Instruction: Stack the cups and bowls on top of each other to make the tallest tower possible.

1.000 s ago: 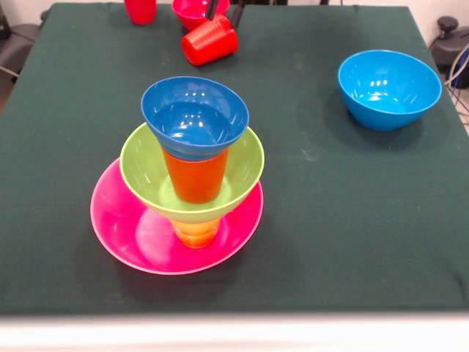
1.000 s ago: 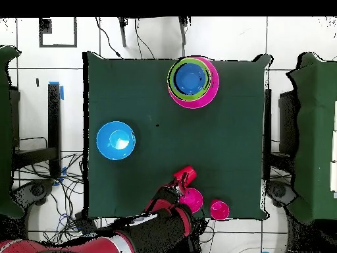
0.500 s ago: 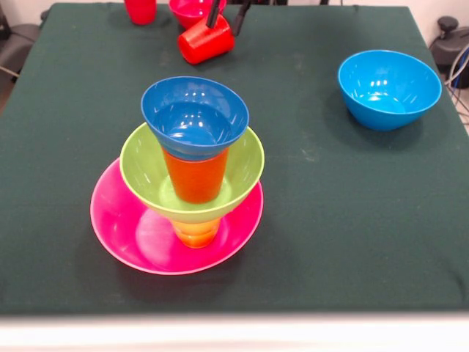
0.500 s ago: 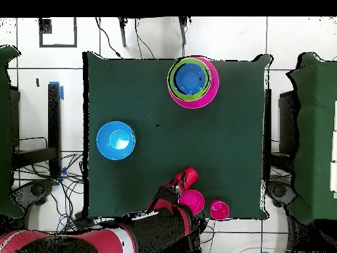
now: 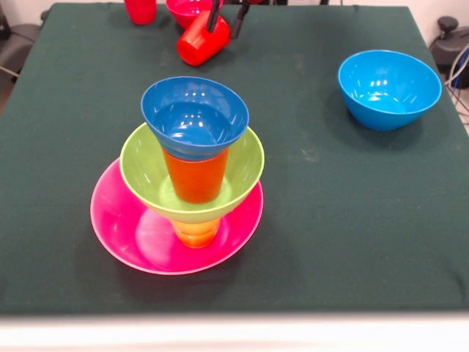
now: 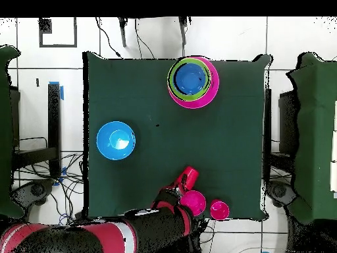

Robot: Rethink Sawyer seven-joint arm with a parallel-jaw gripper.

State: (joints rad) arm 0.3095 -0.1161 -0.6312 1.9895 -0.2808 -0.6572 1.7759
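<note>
Red cup (image 5: 199, 42) tilted further, mouth now lower-left; gripper (image 5: 227, 16) clamped on it, beside red bowl (image 5: 188, 9).

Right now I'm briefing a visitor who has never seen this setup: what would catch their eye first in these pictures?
First the tower near the table's front edge: a pink bowl, yellow cup, green bowl, orange cup and dark blue bowl on top. Next, the light blue bowl alone at the right. At the far edge, the gripper holds a tilted red cup between its fingers.
</note>
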